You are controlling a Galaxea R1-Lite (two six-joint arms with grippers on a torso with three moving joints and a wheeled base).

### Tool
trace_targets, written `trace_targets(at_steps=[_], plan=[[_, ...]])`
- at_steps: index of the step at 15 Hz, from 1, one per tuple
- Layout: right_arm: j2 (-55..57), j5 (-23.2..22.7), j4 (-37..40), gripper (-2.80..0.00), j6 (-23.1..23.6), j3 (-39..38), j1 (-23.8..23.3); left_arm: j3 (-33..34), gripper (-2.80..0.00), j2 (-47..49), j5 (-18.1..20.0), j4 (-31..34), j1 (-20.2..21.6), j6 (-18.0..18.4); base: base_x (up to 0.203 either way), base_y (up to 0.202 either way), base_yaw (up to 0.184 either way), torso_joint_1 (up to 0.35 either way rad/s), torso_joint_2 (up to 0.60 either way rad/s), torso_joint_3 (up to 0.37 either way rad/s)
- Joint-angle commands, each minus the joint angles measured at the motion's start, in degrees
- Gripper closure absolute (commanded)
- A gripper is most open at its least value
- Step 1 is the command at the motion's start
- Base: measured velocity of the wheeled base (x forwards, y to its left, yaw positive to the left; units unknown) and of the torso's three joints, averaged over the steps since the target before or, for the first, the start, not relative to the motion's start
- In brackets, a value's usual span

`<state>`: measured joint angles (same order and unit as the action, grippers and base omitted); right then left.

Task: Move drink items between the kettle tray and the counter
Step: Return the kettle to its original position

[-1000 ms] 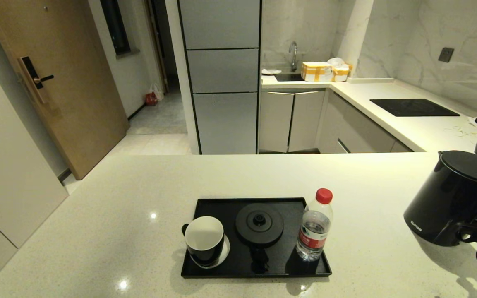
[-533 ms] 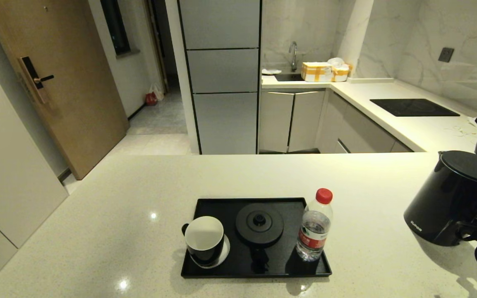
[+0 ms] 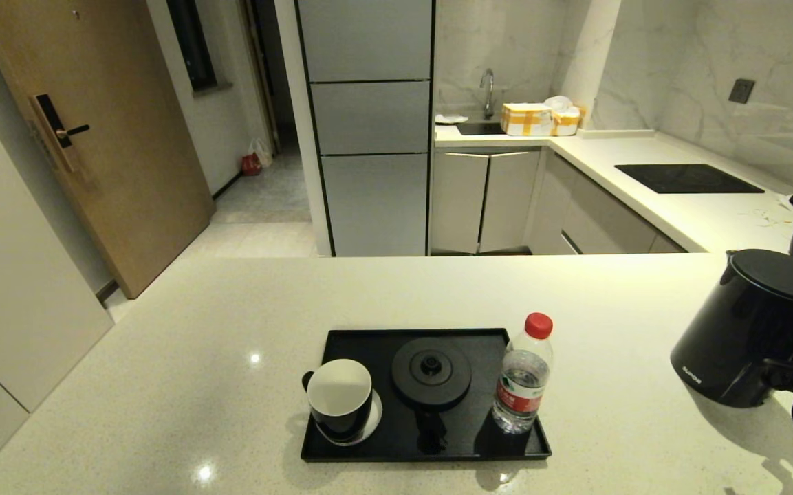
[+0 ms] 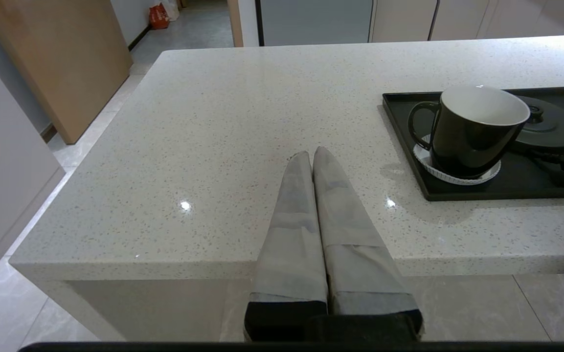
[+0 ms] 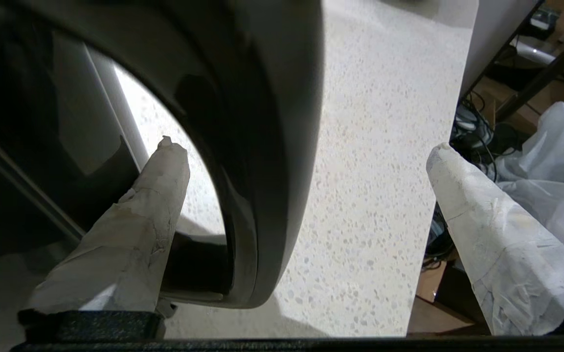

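- The right gripper (image 5: 306,146) stands wide open around the loop handle (image 5: 262,161) of the electric kettle (image 3: 747,330): one finger inside the loop, one well outside, so a squeeze would catch it.
- The kettle sits on the counter (image 3: 197,357), well apart from the kettle tray (image 3: 403,440), whose round base disc (image 3: 430,371) is bare between mug (image 3: 339,399) and water bottle (image 3: 523,375).
- The left gripper (image 4: 313,156), pressed closed and empty, idles near the mug's side of the tray.
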<state>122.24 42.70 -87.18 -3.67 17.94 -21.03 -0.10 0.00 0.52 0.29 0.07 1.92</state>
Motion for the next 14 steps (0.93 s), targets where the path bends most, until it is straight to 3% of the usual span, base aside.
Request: trace_targets(at_steps=[1, 14], plan=[[-0.68, 0.19, -0.48, -2.80, 0.24, 0.61, -0.06, 0.01, 0.00, -0.09, -0.08, 0.06, 0.01, 0.01, 0.000, 0.000, 0.000, 0.000, 0.00, 0.000], [-0.57, 0.10, -0.48, -2.80, 2.29, 3.92, 0.02, 0.01, 0.00, -0.04, 0.01, -0.02, 0.01, 0.01, 0.000, 0.000, 0.000, 0.000, 0.00, 0.000]])
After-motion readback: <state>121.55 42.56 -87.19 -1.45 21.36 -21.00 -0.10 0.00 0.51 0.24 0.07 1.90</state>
